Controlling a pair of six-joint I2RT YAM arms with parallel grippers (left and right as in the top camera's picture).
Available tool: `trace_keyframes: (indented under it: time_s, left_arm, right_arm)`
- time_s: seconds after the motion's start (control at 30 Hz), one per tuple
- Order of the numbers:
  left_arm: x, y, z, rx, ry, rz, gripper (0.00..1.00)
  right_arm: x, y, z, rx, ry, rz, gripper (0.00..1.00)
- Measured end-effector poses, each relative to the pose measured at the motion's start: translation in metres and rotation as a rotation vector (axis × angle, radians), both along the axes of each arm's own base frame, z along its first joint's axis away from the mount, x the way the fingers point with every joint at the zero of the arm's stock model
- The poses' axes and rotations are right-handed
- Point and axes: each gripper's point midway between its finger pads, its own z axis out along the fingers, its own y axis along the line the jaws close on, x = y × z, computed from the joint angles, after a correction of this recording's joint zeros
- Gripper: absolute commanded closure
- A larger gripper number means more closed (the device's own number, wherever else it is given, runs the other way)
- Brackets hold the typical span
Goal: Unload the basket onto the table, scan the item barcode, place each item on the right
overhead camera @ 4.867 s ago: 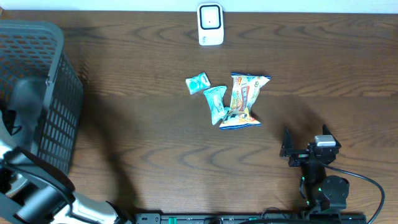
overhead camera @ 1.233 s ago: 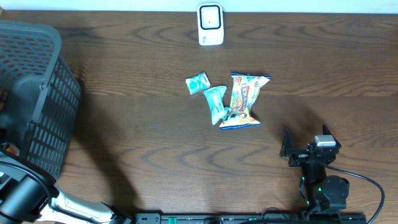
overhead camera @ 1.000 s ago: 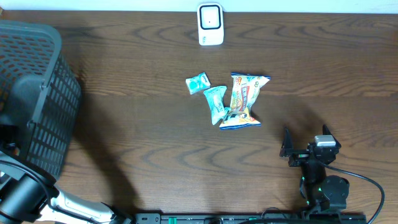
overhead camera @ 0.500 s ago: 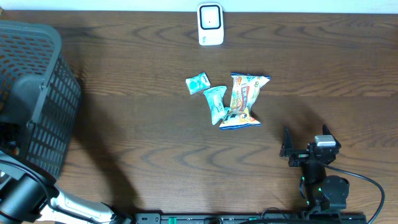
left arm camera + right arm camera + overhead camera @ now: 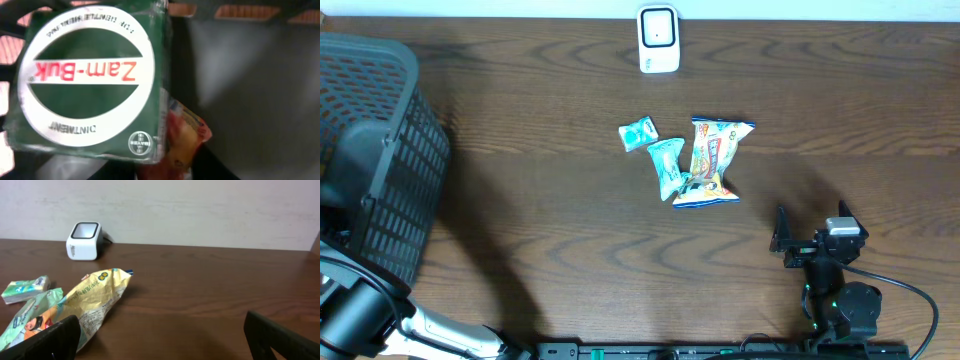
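My left gripper (image 5: 177, 169) is down inside the black basket (image 5: 390, 150), where the overhead view hides it. Its dark fingers sit tight on either side of a red and yellow packet (image 5: 185, 135). Beside that packet lies a green Zam-Buk ointment box (image 5: 90, 80). The white barcode scanner (image 5: 658, 40) stands at the table's far edge (image 5: 84, 241). Near the front right of the table, my right gripper (image 5: 810, 228) rests with its jaws wide open (image 5: 165, 345) and nothing between them.
A yellow snack bag (image 5: 713, 162) and two teal packets (image 5: 666, 167) (image 5: 638, 133) lie mid-table, just ahead of the right gripper. In the right wrist view the snack bag (image 5: 95, 300) lies close to the left finger. The basket fills the table's left side.
In the overhead view my left arm has shifted a little inside the basket. The table items, the scanner and the right arm have not moved.
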Motion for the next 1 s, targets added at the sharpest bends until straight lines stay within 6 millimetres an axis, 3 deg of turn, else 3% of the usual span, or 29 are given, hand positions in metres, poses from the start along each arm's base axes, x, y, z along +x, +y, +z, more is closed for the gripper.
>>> trace_keyframes:
  time_s: [0.07,0.1,0.43,0.57,0.63,0.77,0.93,1.0]
  left_arm:
    - [-0.002,-0.003,-0.001,-0.010,0.011,0.000,0.81]
    - [-0.003,-0.004,-0.001,-0.015,0.014,0.001,0.92]
    - [-0.006,-0.015,0.003,-0.066,0.005,-0.003,0.93]
    - [0.012,-0.026,0.011,-0.125,-0.117,-0.032,0.93]
    - [0.029,-0.033,0.024,-0.141,-0.220,-0.062,0.93]
    - [0.065,-0.038,0.084,-0.089,-0.478,-0.116,0.93]
    - [0.097,-0.058,0.193,0.020,-0.816,-0.200,0.93]
    - [0.112,-0.079,0.243,0.052,-0.963,-0.274,0.93]
  right_arm:
    - [0.000,0.000,0.000,0.000,0.000,0.000,0.01]
    - [0.000,0.000,0.000,0.000,0.000,0.000,0.01]
    - [0.000,0.000,0.000,0.000,0.000,0.000,0.01]
    - [0.000,0.000,0.000,0.000,0.000,0.000,0.01]
    - [0.000,0.000,0.000,0.000,-0.001,0.000,0.01]
    - [0.000,0.000,0.000,0.000,0.000,0.000,0.01]
    - [0.000,0.000,0.000,0.000,0.000,0.000,0.01]
    - [0.000,0.000,0.000,0.000,-0.001,0.000,0.01]
